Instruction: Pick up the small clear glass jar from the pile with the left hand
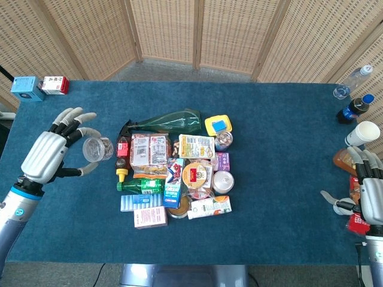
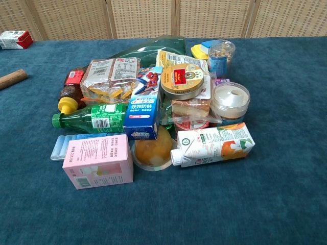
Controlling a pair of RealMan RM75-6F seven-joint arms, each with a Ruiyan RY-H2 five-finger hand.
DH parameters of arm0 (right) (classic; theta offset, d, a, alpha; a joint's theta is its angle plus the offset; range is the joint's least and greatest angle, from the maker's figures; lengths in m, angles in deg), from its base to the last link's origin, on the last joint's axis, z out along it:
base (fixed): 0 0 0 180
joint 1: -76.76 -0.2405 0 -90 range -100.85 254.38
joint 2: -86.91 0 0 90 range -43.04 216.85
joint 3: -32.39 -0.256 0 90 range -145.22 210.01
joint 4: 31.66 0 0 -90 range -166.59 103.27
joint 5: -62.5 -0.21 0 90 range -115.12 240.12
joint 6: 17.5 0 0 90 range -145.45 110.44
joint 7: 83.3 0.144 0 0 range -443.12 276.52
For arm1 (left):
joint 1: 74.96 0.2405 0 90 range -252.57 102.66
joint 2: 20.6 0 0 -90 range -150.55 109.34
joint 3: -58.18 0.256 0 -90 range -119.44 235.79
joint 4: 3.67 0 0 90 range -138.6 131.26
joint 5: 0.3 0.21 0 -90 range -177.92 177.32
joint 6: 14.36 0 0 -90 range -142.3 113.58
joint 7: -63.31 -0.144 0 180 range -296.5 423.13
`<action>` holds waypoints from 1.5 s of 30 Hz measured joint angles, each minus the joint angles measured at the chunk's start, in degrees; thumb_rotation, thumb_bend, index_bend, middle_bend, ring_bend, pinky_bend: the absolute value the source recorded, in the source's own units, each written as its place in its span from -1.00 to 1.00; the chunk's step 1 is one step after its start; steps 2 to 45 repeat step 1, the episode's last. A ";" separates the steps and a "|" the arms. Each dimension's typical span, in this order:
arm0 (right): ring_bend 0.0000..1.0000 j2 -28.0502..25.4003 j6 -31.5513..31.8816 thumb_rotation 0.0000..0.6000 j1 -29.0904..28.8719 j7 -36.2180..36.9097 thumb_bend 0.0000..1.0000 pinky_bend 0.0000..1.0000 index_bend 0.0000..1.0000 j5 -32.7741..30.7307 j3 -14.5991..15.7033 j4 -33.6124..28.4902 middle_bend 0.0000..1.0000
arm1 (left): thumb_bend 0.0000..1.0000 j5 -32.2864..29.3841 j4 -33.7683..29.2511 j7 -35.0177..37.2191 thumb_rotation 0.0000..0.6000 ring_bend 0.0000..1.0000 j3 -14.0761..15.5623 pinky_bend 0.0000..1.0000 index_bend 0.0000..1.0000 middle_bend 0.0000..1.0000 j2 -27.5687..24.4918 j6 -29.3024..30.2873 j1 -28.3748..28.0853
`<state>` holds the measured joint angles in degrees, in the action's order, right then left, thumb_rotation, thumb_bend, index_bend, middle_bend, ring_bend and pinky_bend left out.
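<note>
In the head view my left hand (image 1: 52, 153) is raised left of the pile and holds the small clear glass jar (image 1: 94, 149) between thumb and fingers, well above the table. The pile (image 1: 173, 167) of packets, bottles and cartons lies in the middle of the blue table (image 1: 281, 149); in the chest view the pile (image 2: 153, 107) shows without the jar or the left hand. My right hand (image 1: 366, 197) hovers over the table's right edge with its fingers apart and nothing in it.
A wooden stick (image 1: 52, 155) lies on the table's left side, partly behind my left hand. Small boxes (image 1: 39, 86) stand at the far left corner. Bottles (image 1: 354, 107), a paper cup (image 1: 362, 133) and snack packets (image 1: 353, 164) crowd the right edge.
</note>
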<state>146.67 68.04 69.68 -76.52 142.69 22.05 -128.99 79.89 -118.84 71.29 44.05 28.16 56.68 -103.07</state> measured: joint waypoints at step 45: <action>-1.00 -0.04 -0.04 0.59 0.03 0.03 -0.78 -1.00 -0.97 -0.08 -0.01 0.01 -0.81 | -0.45 -0.11 -0.05 0.07 1.00 -1.00 -0.03 -1.00 0.38 -0.64 -0.16 -0.11 0.00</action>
